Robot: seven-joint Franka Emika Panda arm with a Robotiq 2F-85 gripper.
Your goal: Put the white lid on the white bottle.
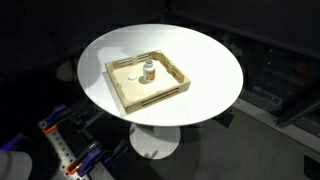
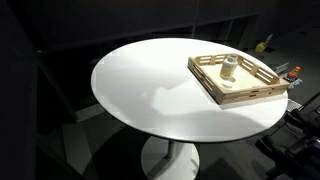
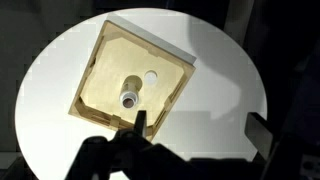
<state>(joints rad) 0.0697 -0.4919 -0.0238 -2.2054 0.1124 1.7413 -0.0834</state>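
Observation:
The white bottle [image 1: 149, 71] stands upright with its orange-brown band inside a wooden tray [image 1: 155, 98] on a round white table [image 1: 210, 60]. It also shows in the other exterior view [image 2: 229, 67]. In the wrist view I look down on its open top [image 3: 129, 99]. The white lid [image 3: 151, 74] lies flat on the tray floor [image 3: 150, 38] close beside the bottle, and appears as a small disc in an exterior view [image 1: 133, 76]. My gripper [image 3: 200, 128] is open and empty, high above the table, off the tray's edge. It does not show in the exterior views.
The tray [image 2: 250, 97] sits toward one side of the table [image 2: 150, 80], which stands on a single pedestal. Dark floor and shelving surround it. Blue-and-orange hardware [image 1: 65, 150] stands beside the table. A yellow object [image 2: 262, 45] lies beyond the tray.

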